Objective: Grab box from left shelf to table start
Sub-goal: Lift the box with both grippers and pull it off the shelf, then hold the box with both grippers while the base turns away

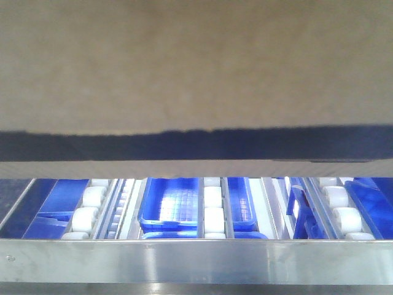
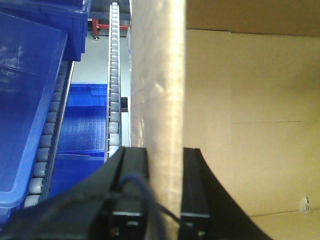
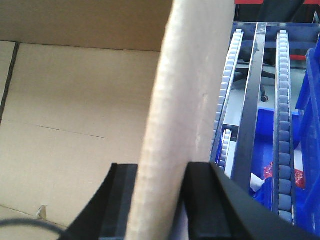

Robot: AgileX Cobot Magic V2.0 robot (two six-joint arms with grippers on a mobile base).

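Observation:
The brown cardboard box [image 1: 196, 67] fills the upper half of the front view, with a dark band across its lower part. Below it runs the left shelf's silver front rail [image 1: 196, 261]. In the left wrist view my left gripper [image 2: 164, 152] is shut on one upright wall of the box [image 2: 157, 90], one black finger [image 2: 134, 165] outside and the other inside. My right gripper [image 3: 156, 167] is likewise shut on the opposite wall of the box [image 3: 180, 110]. The box's bare inside shows in both wrist views. The table is out of view.
Blue plastic bins [image 1: 172, 206] lie between white roller tracks [image 1: 212, 212] on the shelf level under the box. More blue bins [image 2: 30, 110] and rollers [image 2: 114, 75] flank the left gripper. Roller rails [image 3: 282, 115] and a blue bin [image 3: 307, 130] flank the right.

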